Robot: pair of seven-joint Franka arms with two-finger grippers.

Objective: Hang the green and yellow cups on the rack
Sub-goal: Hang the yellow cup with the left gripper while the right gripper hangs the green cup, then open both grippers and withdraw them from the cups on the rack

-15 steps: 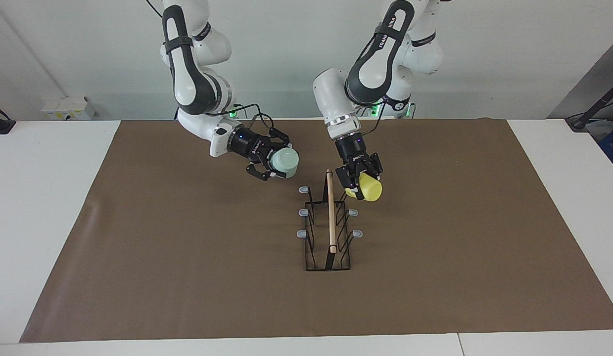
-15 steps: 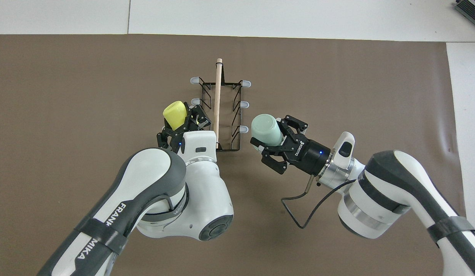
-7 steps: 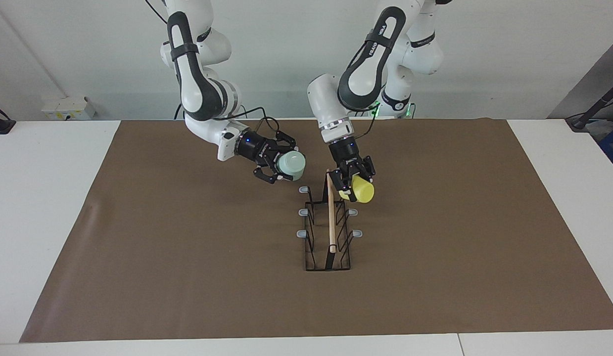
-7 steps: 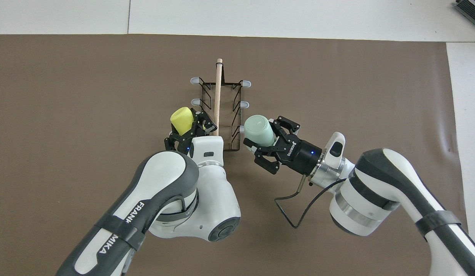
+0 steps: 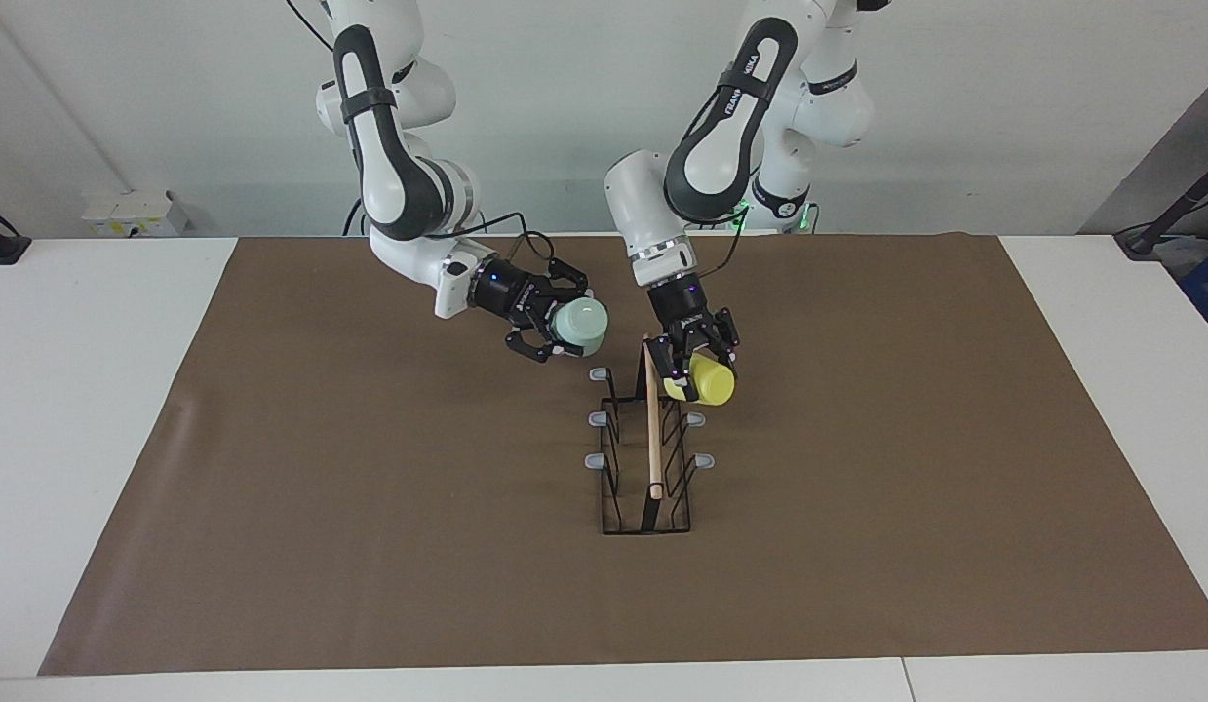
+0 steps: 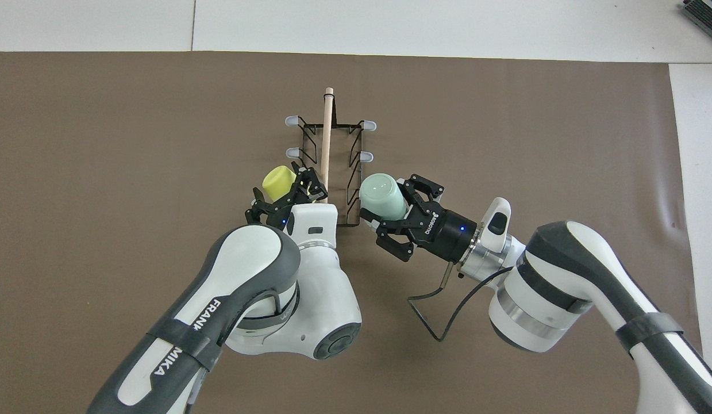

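**Yellow cup being let go, green cup held in the air at the rack's robot-side end**

The narrow black wire rack [image 5: 645,458] with its long light wooden dowel [image 5: 652,419] stands in the middle of the brown mat [image 5: 370,507], lengthwise toward the robots. Its grey-tipped pegs [image 5: 596,460] stick out on both sides, and every peg that shows is bare; the base frame holds nothing.

The left gripper [image 5: 699,363] is letting go of the bright yellow tapered plastic cup [image 5: 707,380], tilted with its closed bottom facing away from the robots. This cup hangs over the rack's side toward the left arm's end of the table, just beside the dowel and above the peg closest to the robots there; whether it touches the peg cannot be told.

The right gripper [image 5: 555,327] grips the pale mint green tapered plastic cup [image 5: 580,324], lying almost on its side, over the mat just beside the rack's corner peg [image 5: 599,373] on the right arm's side, above it and apart from it.
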